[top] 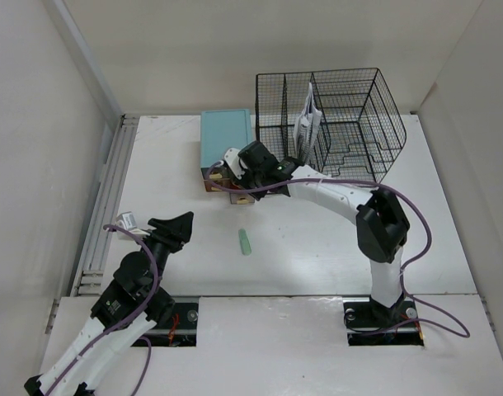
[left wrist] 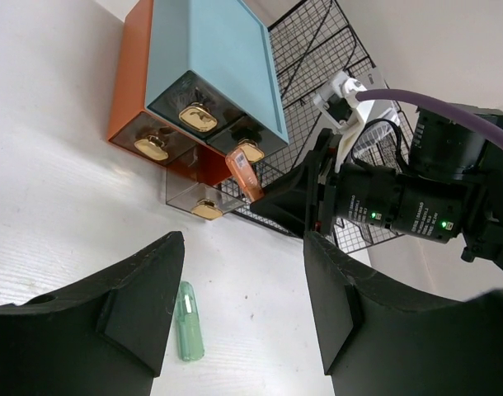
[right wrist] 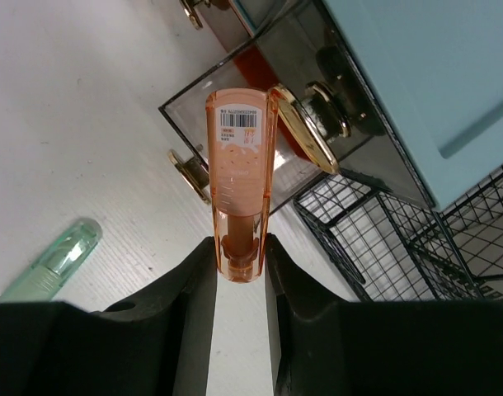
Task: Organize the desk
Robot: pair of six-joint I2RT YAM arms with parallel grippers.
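Fingers on the right (right wrist: pixel 192 318): pinched onto the tail end of an orange translucent pen-shaped tube (right wrist: pixel 239 181), barcode label facing up, tip at the rim of the pulled-out smoky drawer (left wrist: pixel 194 196) of the teal-topped drawer box (top: pixel 227 136); over it or just short, hard to tell. Fingers on the left (left wrist: pixel 144 305): apart, nothing between them, hovering well above the desk surface (top: pixel 317 247) near its front left, aimed toward a pale green tube (top: pixel 245 242) lying flat and alone mid-surface. Desk surface itself: white, flat, rigid, spread under both arms, grey rail (top: pixel 103 206) along its left edge, drawer box and black wire-mesh rack (top: pixel 350 107) standing at the far side, rack just right of the box with papers (top: pixel 307 124) upright inside. No hold to take on the surface as such; probably tidied by clearing loose pieces off it. Orange tube: likely light, hard, smooth plastic, so apt to pivot or slip in a narrow end-grip; safer let go only once low over the drawer. Green tube: judged equally light and slick, round enough to roll; best taken across its middle, fingers square to its long axis, pressing down gently.
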